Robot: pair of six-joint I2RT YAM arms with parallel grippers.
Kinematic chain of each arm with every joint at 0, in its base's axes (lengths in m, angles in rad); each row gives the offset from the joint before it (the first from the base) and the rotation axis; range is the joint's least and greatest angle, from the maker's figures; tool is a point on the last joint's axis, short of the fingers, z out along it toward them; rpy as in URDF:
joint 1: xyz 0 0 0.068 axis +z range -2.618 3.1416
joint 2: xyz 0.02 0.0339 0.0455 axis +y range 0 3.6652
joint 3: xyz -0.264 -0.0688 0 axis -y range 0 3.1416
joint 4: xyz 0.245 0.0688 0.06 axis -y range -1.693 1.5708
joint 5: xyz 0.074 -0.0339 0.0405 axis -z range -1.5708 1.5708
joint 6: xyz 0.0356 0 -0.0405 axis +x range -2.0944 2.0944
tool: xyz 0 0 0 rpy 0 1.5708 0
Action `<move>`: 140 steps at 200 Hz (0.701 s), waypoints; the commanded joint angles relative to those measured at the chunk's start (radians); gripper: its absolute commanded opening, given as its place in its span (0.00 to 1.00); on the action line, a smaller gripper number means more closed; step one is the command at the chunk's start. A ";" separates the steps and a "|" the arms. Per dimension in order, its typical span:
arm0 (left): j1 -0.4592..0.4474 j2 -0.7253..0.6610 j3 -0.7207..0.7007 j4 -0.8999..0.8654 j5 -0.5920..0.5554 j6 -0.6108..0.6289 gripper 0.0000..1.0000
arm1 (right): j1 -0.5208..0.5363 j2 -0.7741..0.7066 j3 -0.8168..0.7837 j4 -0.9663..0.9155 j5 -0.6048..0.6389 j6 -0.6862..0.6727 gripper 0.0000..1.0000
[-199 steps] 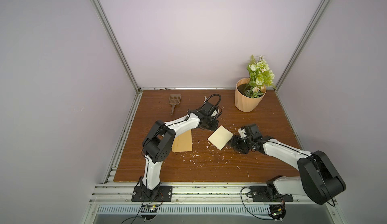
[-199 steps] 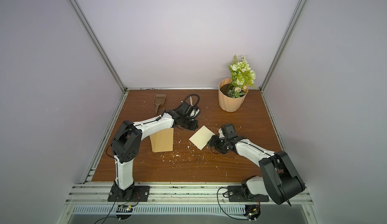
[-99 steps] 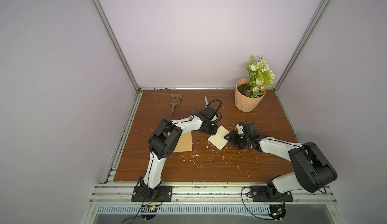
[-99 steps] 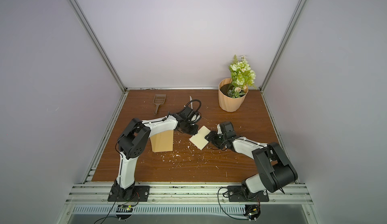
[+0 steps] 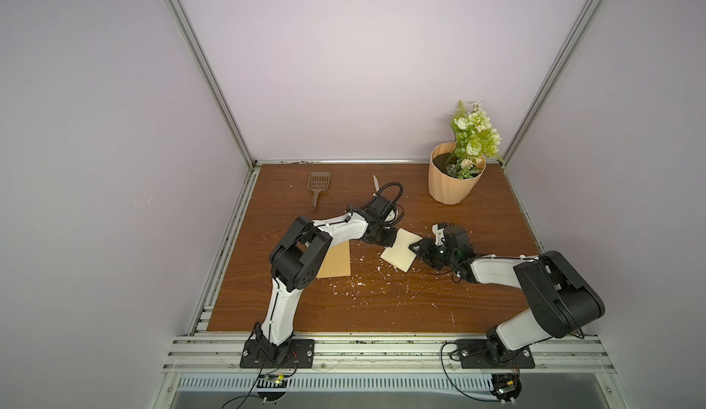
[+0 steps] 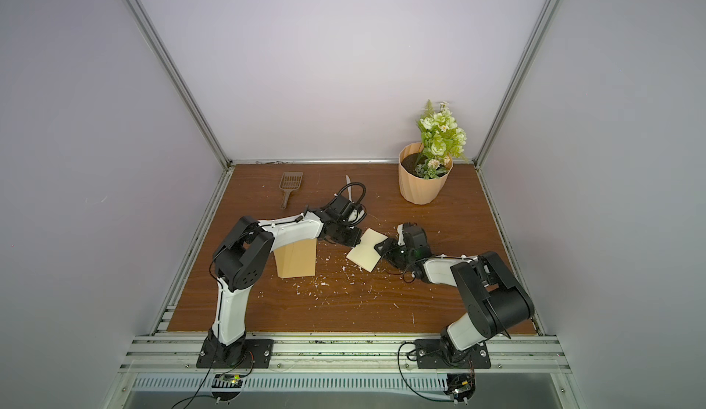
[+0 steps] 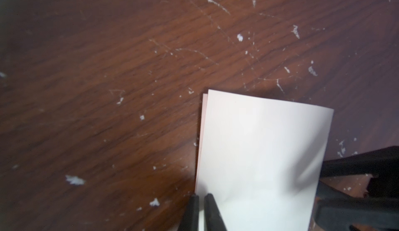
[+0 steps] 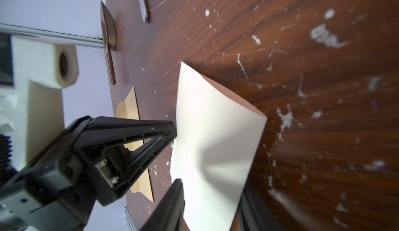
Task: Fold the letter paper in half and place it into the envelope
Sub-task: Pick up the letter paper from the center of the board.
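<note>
Our left gripper (image 5: 393, 237) pinches the folded letter paper (image 5: 397, 258) tight at 11 o'clock. Our right gripper (image 5: 417, 248) has just come to its 3 o'clock edge, jaws open around it. Next, the envelope (image 5: 336, 263) at its 9 o'clock

Top views high, facing down; 2 wrist views close on letter paper (image 7: 259, 154).
</note>
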 commanded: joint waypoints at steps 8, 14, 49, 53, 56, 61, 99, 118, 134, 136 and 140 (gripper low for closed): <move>-0.012 0.032 -0.049 -0.075 -0.019 -0.012 0.11 | 0.005 0.045 -0.078 -0.117 -0.006 0.033 0.43; -0.011 0.032 -0.049 -0.075 -0.019 -0.013 0.10 | 0.008 0.049 -0.080 -0.109 -0.014 0.034 0.43; -0.011 0.039 -0.042 -0.077 -0.024 -0.013 0.10 | 0.027 0.056 -0.102 -0.069 -0.030 0.052 0.43; -0.010 0.040 -0.042 -0.077 -0.023 -0.013 0.10 | 0.028 0.056 -0.105 -0.064 -0.033 0.054 0.43; -0.011 0.041 -0.042 -0.077 -0.023 -0.013 0.10 | 0.029 0.057 -0.106 -0.061 -0.036 0.055 0.43; -0.011 0.040 -0.042 -0.077 -0.024 -0.014 0.10 | 0.031 0.059 -0.109 -0.058 -0.039 0.058 0.43; -0.011 0.042 -0.053 -0.077 -0.024 -0.014 0.10 | 0.036 0.056 -0.127 -0.038 -0.039 0.074 0.41; -0.011 0.040 -0.061 -0.072 -0.025 -0.016 0.10 | 0.037 0.064 -0.138 -0.015 -0.035 0.088 0.34; -0.011 0.039 -0.065 -0.072 -0.024 -0.016 0.10 | 0.037 0.075 -0.145 0.011 -0.031 0.101 0.23; -0.011 0.038 -0.065 -0.072 -0.023 -0.016 0.10 | 0.037 0.077 -0.147 0.015 -0.029 0.103 0.22; -0.011 0.037 -0.066 -0.072 -0.023 -0.018 0.10 | 0.037 0.079 -0.147 0.021 -0.029 0.104 0.19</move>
